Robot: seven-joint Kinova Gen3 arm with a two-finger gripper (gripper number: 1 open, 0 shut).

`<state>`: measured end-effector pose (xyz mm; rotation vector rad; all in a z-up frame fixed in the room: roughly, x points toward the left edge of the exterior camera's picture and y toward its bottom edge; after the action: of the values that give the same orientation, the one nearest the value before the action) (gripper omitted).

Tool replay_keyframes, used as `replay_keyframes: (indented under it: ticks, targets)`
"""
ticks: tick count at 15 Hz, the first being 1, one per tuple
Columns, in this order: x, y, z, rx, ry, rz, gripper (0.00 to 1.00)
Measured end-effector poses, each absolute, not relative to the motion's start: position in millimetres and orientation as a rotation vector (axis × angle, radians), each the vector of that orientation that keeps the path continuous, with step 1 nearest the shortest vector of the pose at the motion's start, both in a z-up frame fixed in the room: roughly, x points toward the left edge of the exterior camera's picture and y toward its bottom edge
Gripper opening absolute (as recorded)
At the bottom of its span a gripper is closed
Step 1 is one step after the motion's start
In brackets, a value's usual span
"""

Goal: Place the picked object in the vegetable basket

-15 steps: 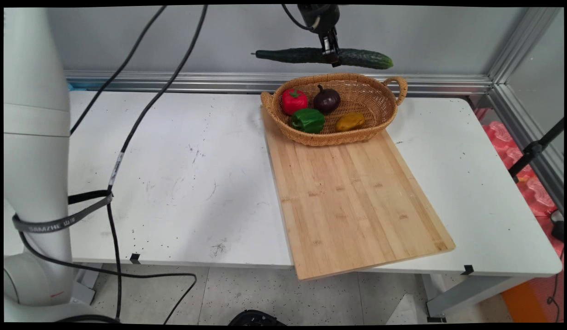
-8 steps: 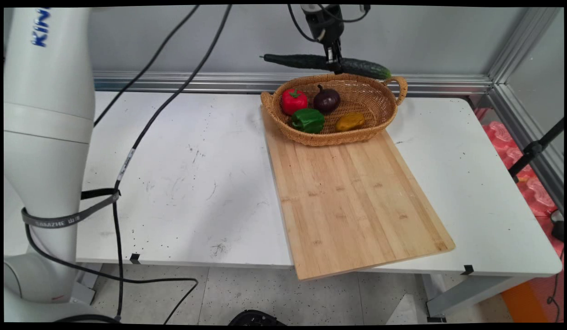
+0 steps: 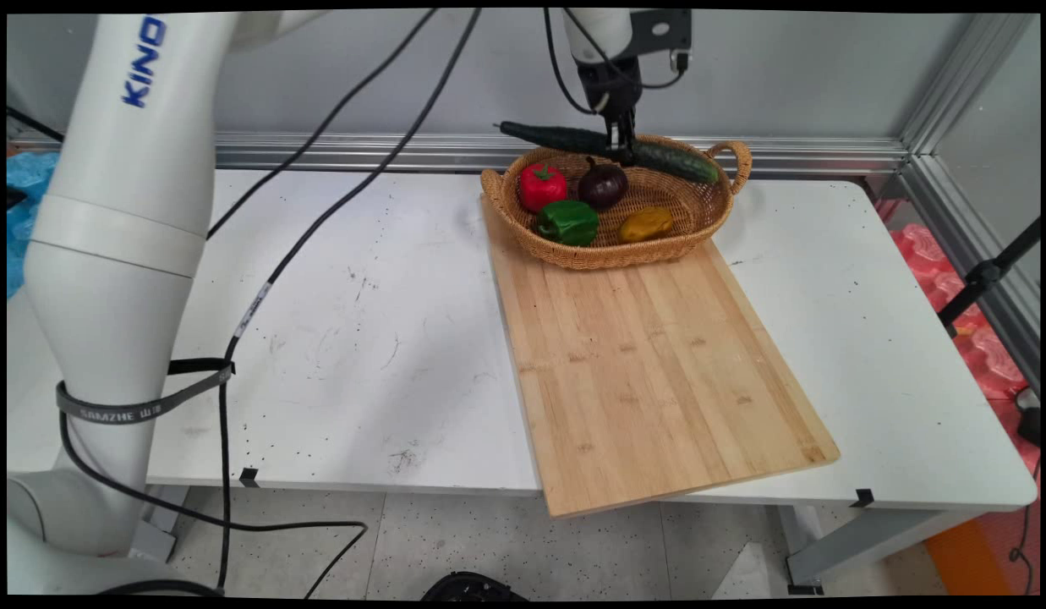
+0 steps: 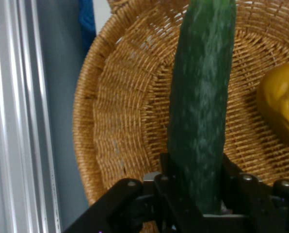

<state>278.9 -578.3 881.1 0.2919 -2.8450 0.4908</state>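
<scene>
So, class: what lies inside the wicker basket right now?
Inside the wicker basket lie a red pepper, a green pepper, a dark purple onion and a yellow piece. The hand holds a cucumber over its far rim, covering part of the weave.

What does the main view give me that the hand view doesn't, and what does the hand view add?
Main view only: the red pepper, green pepper, purple onion, the cutting board under the basket and the table.

Hand view only: the gripper clamping the cucumber near its middle, seen close.

Both: the cucumber, the wicker basket, and the yellow vegetable.
</scene>
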Motion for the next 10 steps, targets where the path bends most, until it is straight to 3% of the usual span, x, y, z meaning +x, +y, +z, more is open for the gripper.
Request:
replay_keyframes:
  ticks: [5, 6, 10]
  targets:
    - [272.3, -586.0, 860.8, 0.238, -2.873, 0.491, 0.0]
    - [271.7, -587.2, 858.3, 0.23, -2.876, 0.493, 1.0]
    - [270.2, -589.7, 854.8, 0.205, -2.877, 0.502, 1.0]
